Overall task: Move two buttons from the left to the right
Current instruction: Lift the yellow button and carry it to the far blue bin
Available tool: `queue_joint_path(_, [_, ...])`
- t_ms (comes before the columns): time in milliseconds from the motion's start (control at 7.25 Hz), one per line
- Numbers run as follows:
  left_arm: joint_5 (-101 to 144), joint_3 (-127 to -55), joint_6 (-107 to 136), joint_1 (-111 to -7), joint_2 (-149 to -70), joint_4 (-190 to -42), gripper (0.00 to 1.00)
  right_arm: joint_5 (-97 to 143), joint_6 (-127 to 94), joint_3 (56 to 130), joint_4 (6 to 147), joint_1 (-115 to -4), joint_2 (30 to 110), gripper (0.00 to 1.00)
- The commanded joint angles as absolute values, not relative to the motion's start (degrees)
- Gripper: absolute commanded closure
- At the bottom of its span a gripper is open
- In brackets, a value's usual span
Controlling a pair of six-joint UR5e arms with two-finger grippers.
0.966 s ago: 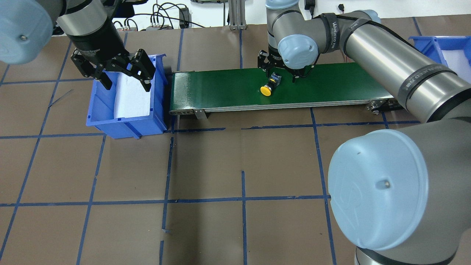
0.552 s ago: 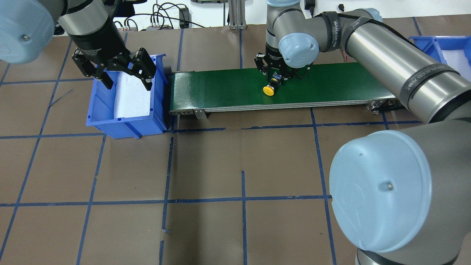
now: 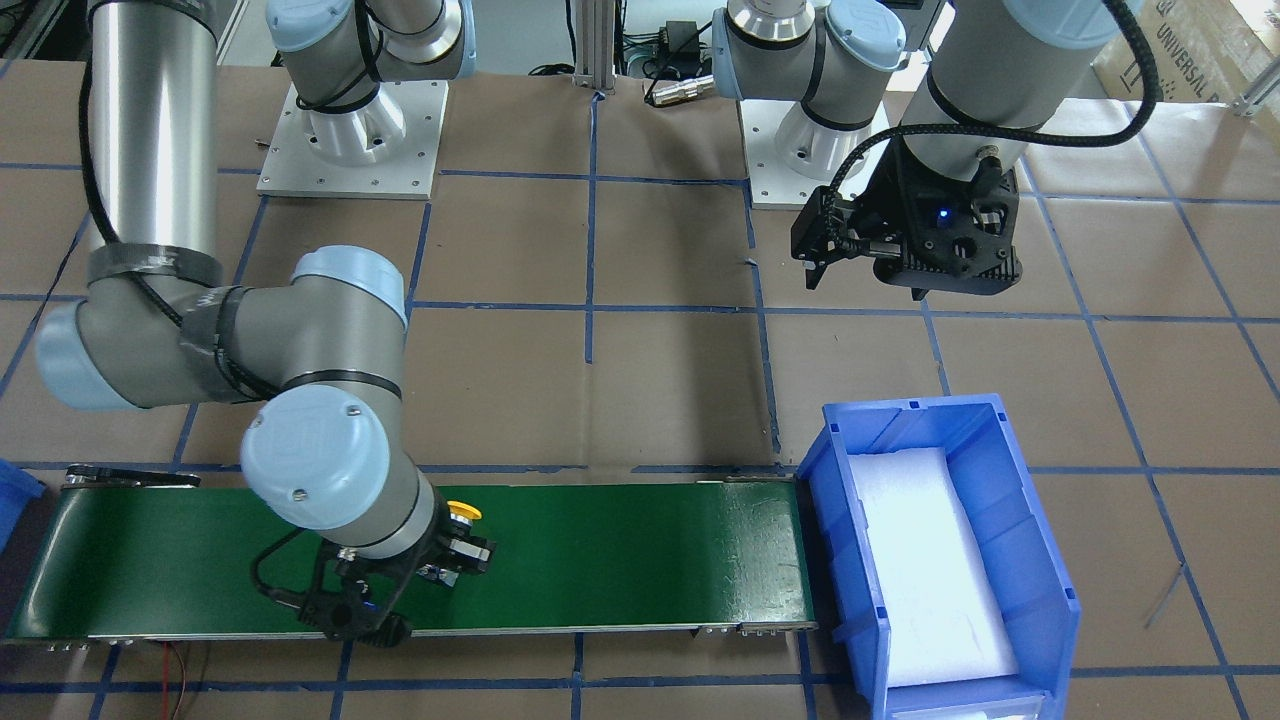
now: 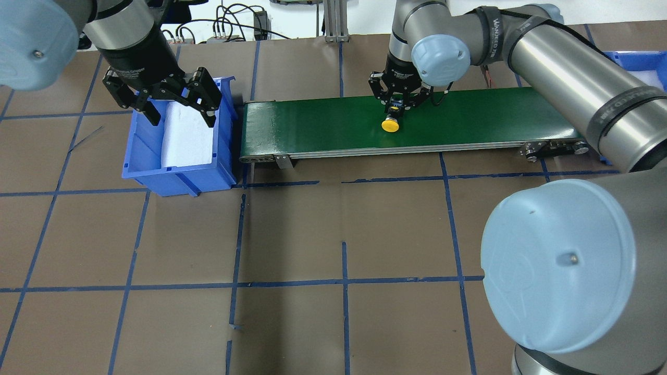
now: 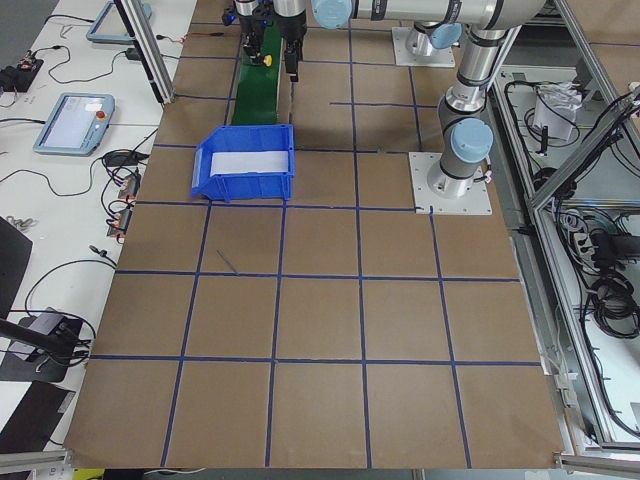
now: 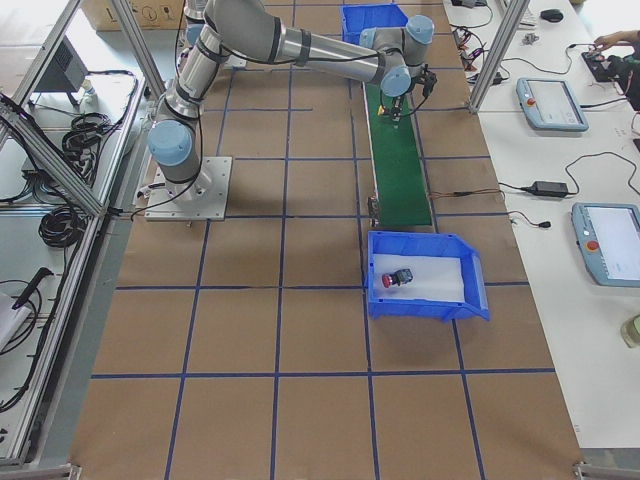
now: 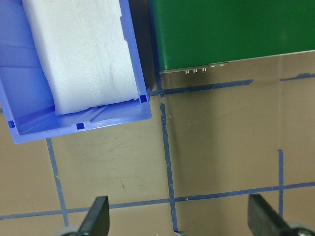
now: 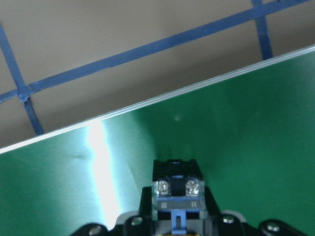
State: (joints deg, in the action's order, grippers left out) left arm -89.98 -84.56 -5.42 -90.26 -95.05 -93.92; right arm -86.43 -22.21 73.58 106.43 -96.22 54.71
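Right end effector (image 4: 398, 105) grips the yellow button (image 4: 390, 125) at the belt (image 4: 312, 122); left end effector (image 4: 181, 117) hangs spread wide above the floor beside the bin (image 4: 177, 178).

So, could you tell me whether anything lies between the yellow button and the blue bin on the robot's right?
Nothing visible does. The right gripper is shut on the yellow button, and the front-facing view shows the green belt bare from there to the right blue bin.

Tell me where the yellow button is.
In the overhead view, the yellow button is at the middle of the green belt, held in the right gripper.
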Motion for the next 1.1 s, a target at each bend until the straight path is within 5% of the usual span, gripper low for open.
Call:
queue_joint_path(0, [-90.0, -84.99, -5.28, -90.26, -95.01, -93.69, 0.0, -86.57, -7.73, 73.65, 97.25, -88.2, 60.18, 0.92])
queue_joint_path(966, [-86.04, -84.37, -5.71, -90.53, -92.99, -91.84, 0.0, -95.09, 43.13, 67.62, 94.92, -56.98, 60.84, 0.91])
